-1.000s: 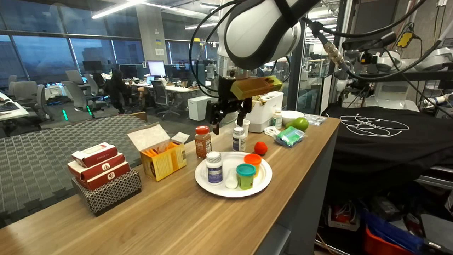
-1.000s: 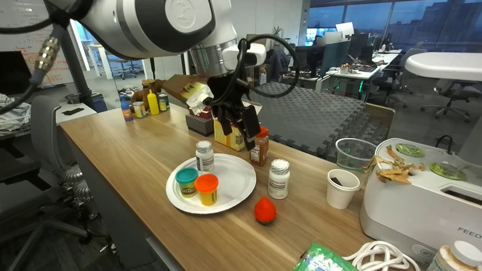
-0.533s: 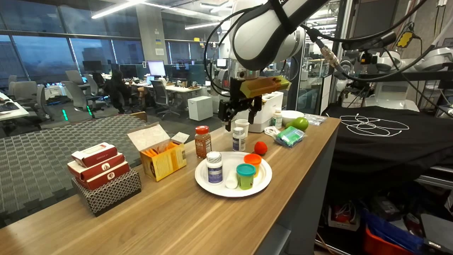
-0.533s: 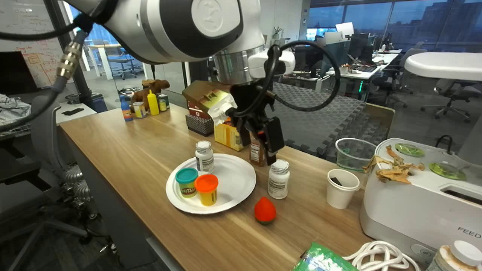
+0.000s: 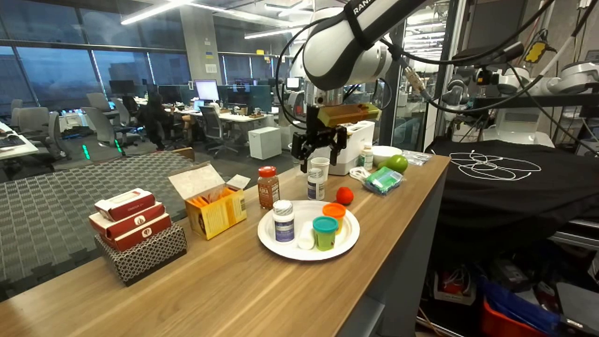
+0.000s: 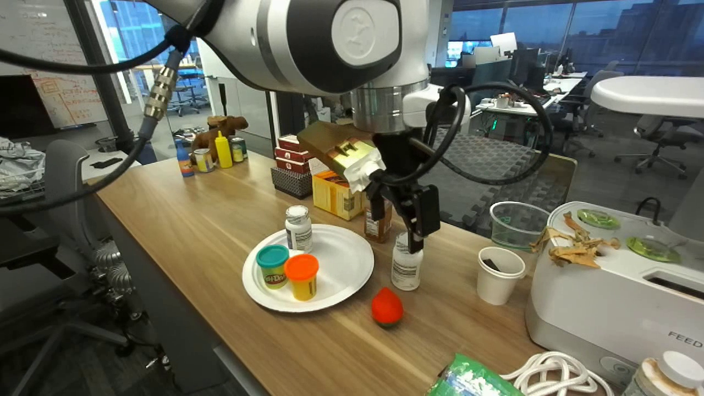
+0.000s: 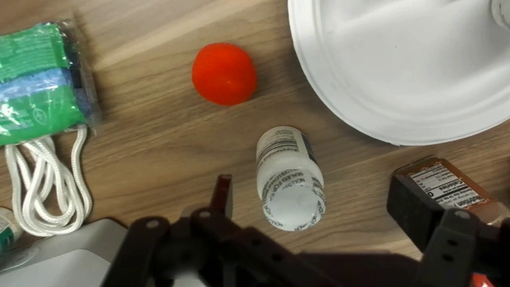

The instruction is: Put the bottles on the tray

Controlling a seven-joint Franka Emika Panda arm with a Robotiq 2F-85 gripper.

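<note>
Bare counter (image 7: 342,149) separated the white supplement bottle (image 7: 290,175) from the rim of the round white plate (image 7: 378,75); the gripper (image 5: 319,165), jaws spread, hung near that bottle, closer than a second before.

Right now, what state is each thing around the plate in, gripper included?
Gripper: open, empty
White bottle on plate: upright, capped
Other white bottle: upright, capped
Brown bottle: upright, lidded
Green jar: upright, lidded
Orange-lidded jar: upright, closed
White cylinder: lying, apparently
Yellow box: open
Paper cup: upright, uncovered
</note>
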